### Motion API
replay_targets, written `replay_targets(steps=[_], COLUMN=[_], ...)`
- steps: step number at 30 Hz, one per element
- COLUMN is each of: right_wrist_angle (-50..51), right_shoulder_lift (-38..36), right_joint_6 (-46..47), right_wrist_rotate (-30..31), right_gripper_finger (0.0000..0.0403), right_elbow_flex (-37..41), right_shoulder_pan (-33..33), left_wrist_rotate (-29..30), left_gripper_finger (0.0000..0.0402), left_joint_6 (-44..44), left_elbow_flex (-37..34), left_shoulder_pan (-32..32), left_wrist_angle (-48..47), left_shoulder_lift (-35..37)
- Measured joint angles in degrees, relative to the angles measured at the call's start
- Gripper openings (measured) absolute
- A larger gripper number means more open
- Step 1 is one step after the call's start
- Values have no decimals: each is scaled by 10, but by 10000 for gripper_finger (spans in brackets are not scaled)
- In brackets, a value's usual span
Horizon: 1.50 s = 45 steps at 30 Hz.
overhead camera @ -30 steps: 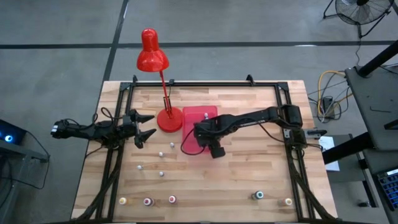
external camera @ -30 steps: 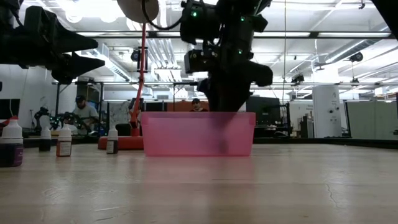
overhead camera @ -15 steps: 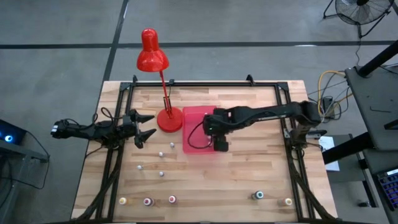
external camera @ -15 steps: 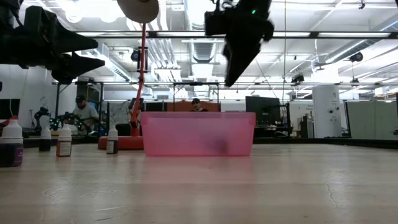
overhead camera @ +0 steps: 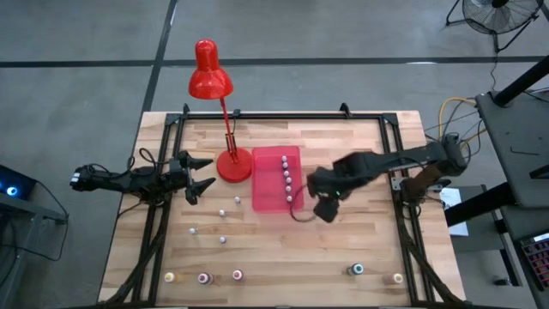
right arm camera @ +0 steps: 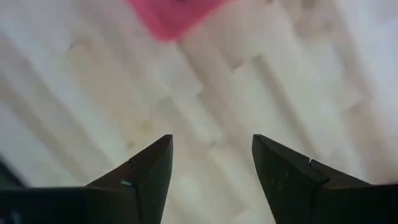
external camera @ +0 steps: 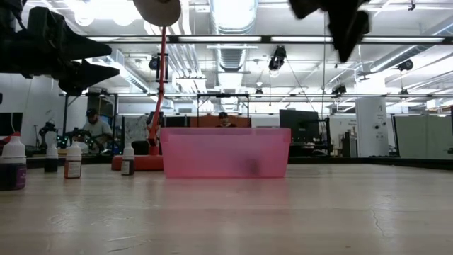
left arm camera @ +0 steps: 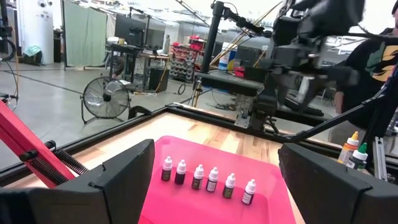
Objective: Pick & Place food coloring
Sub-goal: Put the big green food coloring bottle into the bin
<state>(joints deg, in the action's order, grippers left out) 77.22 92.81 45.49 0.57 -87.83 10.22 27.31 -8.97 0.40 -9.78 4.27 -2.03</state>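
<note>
Since 1 second ago our right gripper [overhead camera: 324,209] has pulled out of the pink tray [overhead camera: 266,199] and swung toward the right of the high view; it now hangs just right of the tray's lower right corner, raised well above the wood, and the low view catches only its dark tip at the upper right of the frame

6 food coloring bottles [overhead camera: 286,176] stand in a row along the tray's right side; the left wrist view shows the same row [left arm camera: 207,179] upright on the pink floor. More bottles wait on the table [overhead camera: 360,240]: 4 small ones [overhead camera: 222,213] at lower left of centre, 3 [overhead camera: 203,277] along the bottom left edge and 2 [overhead camera: 376,274] at bottom right

We judge a drop into the tray is just done and we are moving off for the next bottle. Our right wrist view shows the fingers [right arm camera: 149,171] spread apart with nothing between them, only bare planks and a corner of the tray beyond. The next move calls for carrying the gripper over a loose bottle, perhaps the bottom right pair, lowering with fingers either side of the cap, then closing

Our left gripper [overhead camera: 199,174] waits at the left of the high view beside the red lamp [overhead camera: 226,159], fingers wide and empty
</note>
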Motion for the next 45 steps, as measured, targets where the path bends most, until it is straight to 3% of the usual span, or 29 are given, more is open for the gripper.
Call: replay_targets(steps=[8, 16, 21, 29, 34, 39, 45], right_wrist_angle=[3, -19, -71, -103, -190, -287, -285], right_shoulder_lift=[-25, -24, -23, -23, -22, -18, -18], right_joint_6=[106, 134, 157, 190, 193, 190, 199], right_wrist_rotate=[-24, -26, -21, -5, -16, -28, -2], right_gripper_finger=[213, 212, 212, 212, 212, 212, 212], right_elbow_flex=[5, 11, 50, 166, 229, 254, 263], right_shoulder_pan=[172, 358, 427, 453, 434, 417, 399], left_wrist_rotate=[0, 0, 0, 0, 0, 0, 0], left_gripper_finger=[314, 314, 314, 314, 314, 314, 314], left_joint_6=[0, 0, 0, 0, 0, 0, 0], left_elbow_flex=[0, 0, 0, 0, 0, 0, 0], left_shoulder_pan=[0, 0, 0, 0, 0, 0, 0], left_wrist_angle=[0, 0, 0, 0, 0, 0, 0], left_shoulder_lift=[0, 0, 0, 0, 0, 0, 0])
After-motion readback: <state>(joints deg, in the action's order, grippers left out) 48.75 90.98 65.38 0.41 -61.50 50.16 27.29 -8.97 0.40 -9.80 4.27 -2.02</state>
